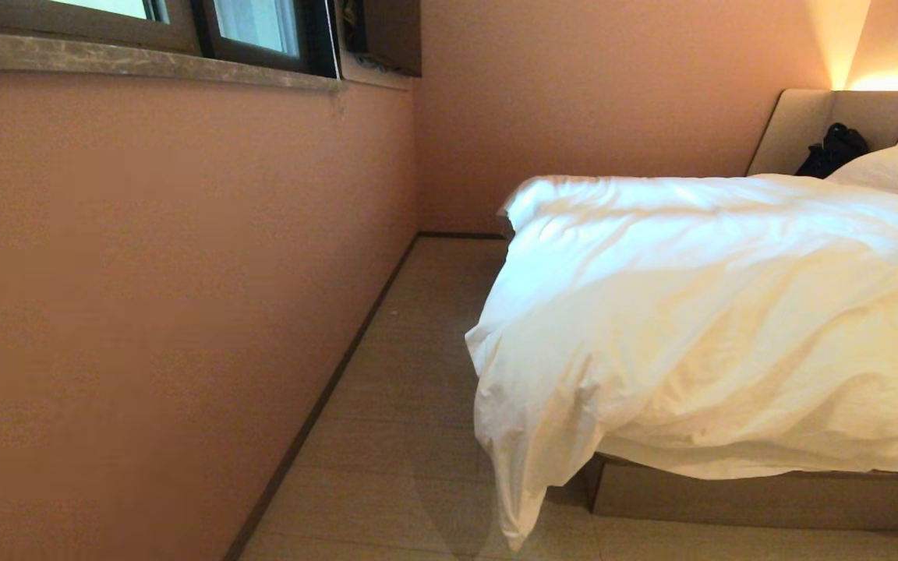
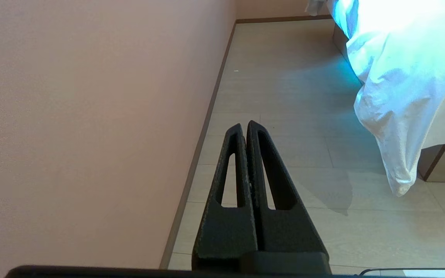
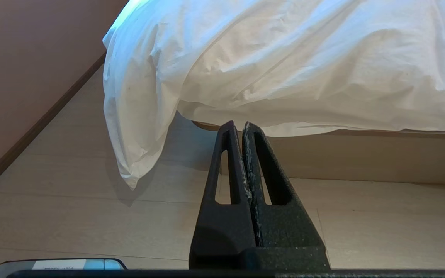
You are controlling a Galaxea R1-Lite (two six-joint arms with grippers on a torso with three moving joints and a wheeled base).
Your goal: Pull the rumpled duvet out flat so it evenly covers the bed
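Now the duvet (image 1: 714, 312) is seen heaped and rumpled on the bed (image 1: 768, 495), one corner drooping past the near corner almost to the floor (image 1: 418, 405). The left gripper (image 2: 244, 125) is held over the floor near the wall (image 1: 168, 273), fingers pressed together. The right gripper (image 3: 238, 124) is pointed at the bed base, likewise pressed together, nothing pinched.

Rumpled white duvet (image 1: 714, 312) (corner drooping floorward) over seemingly tan-based bed (image 1: 730, 499)
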